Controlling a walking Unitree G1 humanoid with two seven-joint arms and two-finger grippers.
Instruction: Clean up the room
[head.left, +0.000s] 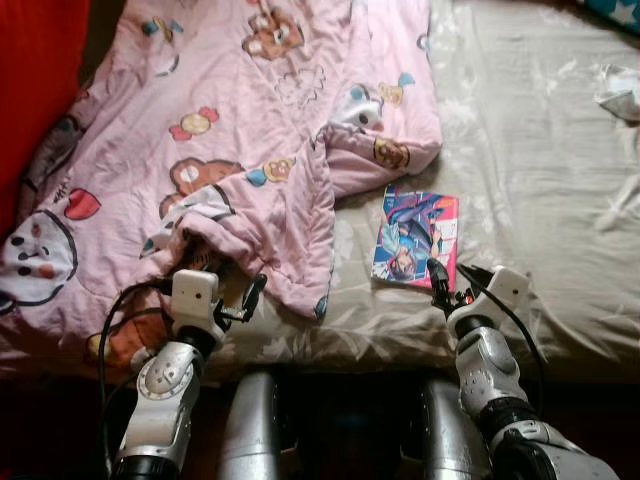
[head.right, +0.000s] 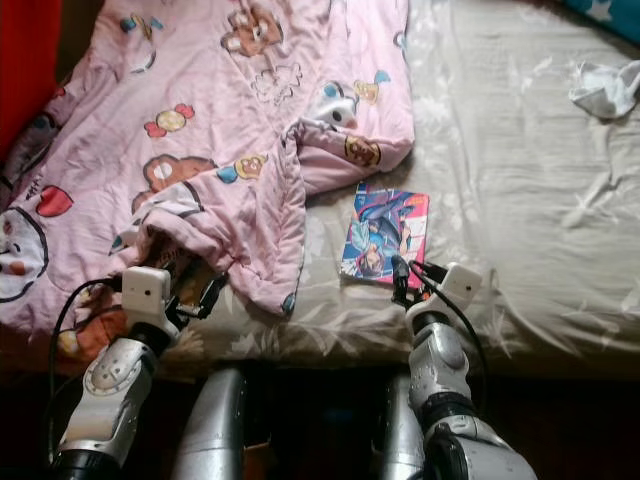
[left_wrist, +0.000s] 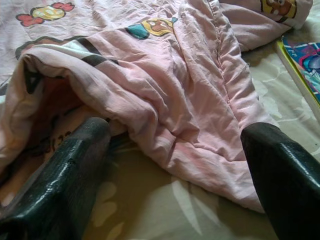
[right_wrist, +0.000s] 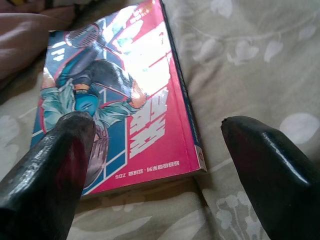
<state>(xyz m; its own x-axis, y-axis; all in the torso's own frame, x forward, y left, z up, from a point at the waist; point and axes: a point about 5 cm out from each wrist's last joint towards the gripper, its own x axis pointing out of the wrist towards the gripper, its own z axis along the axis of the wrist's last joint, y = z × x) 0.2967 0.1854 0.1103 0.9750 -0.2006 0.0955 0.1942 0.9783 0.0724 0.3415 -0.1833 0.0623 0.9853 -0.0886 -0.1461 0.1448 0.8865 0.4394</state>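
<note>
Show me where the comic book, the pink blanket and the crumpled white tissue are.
comic book (head.left: 415, 240), left eye view, middle of its cover
pink blanket (head.left: 250, 130), left eye view, flat middle area
crumpled white tissue (head.right: 603, 88), right eye view, its centre

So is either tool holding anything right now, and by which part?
Nothing is held. The left tool is open at the pink blanket; the right tool is open at the book.

Soft, even light falls across the bedsheet (head.left: 520, 150) and pink blanket (head.left: 230, 130), brightest toward the far right; the strip below the bed edge sinks into deep shadow. Both head views are a touch grainy but unblurred; the red surface (head.left: 35, 90) at far left glows oversaturated. In the right wrist view a white glare washes the book (right_wrist: 130, 100) cover, and the near black fingers (right_wrist: 270, 170) loom soft, out of focus.
</note>
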